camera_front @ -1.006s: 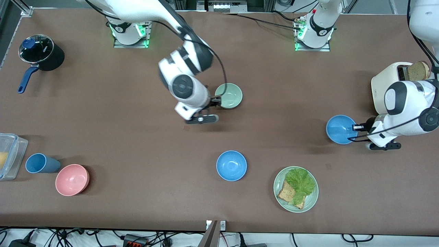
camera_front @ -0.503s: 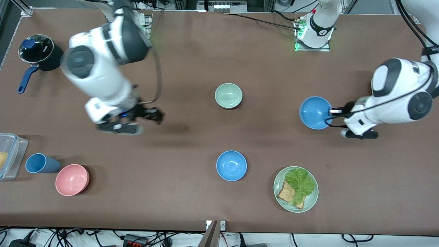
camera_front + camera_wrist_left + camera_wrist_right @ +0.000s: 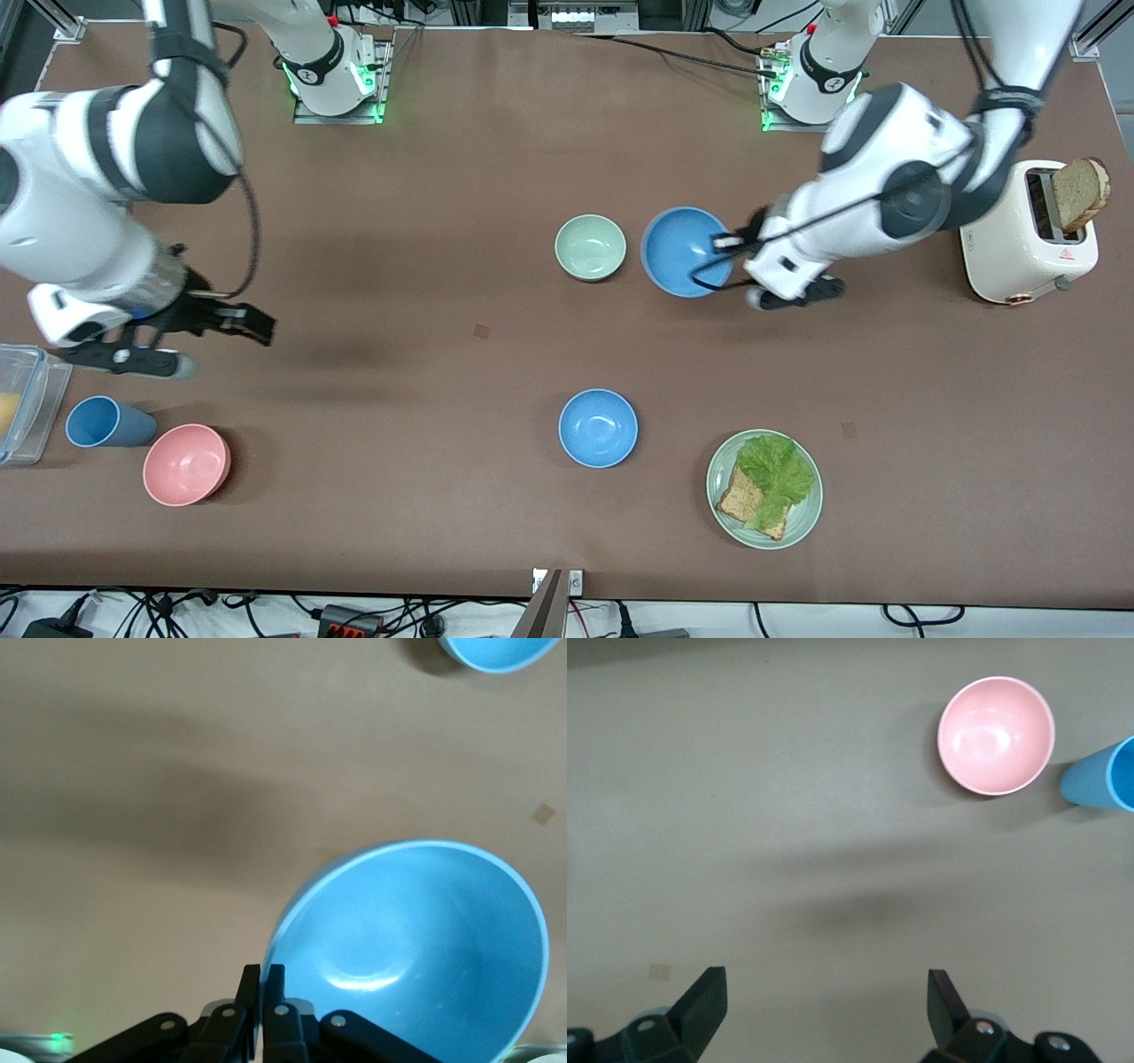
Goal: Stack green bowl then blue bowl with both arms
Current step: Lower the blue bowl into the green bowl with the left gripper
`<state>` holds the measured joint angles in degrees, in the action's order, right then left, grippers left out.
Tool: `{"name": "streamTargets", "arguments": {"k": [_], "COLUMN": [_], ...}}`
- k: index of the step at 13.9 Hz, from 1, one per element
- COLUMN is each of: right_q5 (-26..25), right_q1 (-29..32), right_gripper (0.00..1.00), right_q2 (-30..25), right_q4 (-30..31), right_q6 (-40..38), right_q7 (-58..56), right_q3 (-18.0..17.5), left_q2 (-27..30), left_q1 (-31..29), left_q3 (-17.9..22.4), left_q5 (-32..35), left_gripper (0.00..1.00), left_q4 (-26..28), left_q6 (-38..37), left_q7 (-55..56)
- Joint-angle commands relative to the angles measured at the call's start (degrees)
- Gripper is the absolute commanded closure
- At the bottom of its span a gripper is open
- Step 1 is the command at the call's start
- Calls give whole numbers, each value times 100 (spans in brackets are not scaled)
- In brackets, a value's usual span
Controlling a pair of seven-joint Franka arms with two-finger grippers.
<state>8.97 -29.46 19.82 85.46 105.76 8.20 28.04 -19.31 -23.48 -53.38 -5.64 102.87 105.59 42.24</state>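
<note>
So the left gripper (image 3: 728, 241) is clamped tight on the rim of a blue bowl (image 3: 684, 252) and has it up in the air, tilted, just beside the green bowl (image 3: 590, 247) on the side toward the left arm's end of the tabletop (image 3: 443, 381). In the left wrist view you can see both fingers (image 3: 263, 992) pinched together on the bowl's edge, with bare tabletop underneath. The green bowl sits upright on the tabletop, roughly in the middle, nothing in it.

A 2nd blue bowl (image 3: 598, 427) sits on its own nearer the front camera than the green one, and beside it, toward the left arm's end, is a pale green plate (image 3: 764, 488) with lettuce and toast.

The right gripper (image 3: 226, 322) is way off toward the right arm's end, jaws spread wide and holding nothing, over bare tabletop near a pink bowl (image 3: 186, 463) and a blue cup (image 3: 104, 422). The right wrist view shows the same 2 things with the open fingers (image 3: 704, 1001) framing plain tabletop.

There's also a toaster (image 3: 1028, 232) with a slice sticking out, and a dark pot (image 3: 108, 137) with a blue handle.
</note>
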Motion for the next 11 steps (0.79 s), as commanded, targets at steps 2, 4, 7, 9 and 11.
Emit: {"name": "streamTargets", "arguments": {"k": [2,4,7,9,11], "right_q5": [-9,-359,-825,-897,-906], "right_q1": [1720,2556,2656,2691,2779], "right_gripper": [0,0,0,0,0], "right_q2": [-557,-777,-998,-1077,-1191], "right_q4": [-11,-11,-11,-11,-11], "right_q6": [-274,-459,-802,-925,-1101], "right_q7": [-222,-240,-414,-687,-758], "right_q3": [-1507,-2273,-2373,-2347,-2373], "left_q2": [-64,-143,-152,-283,-319], "left_q1": [519,747,1126,1135,1153], "left_q3": [-32,-24,20,20,20], "left_q5": [-95,-95,-25,386,860], "left_gripper": [100,100,100,100,100], "left_q4": [522,900,1332,1359,1376], "left_q6": [1084,1681,2439,2475,2476], "left_q7": [1029,1241,1567,1603,1743]}}
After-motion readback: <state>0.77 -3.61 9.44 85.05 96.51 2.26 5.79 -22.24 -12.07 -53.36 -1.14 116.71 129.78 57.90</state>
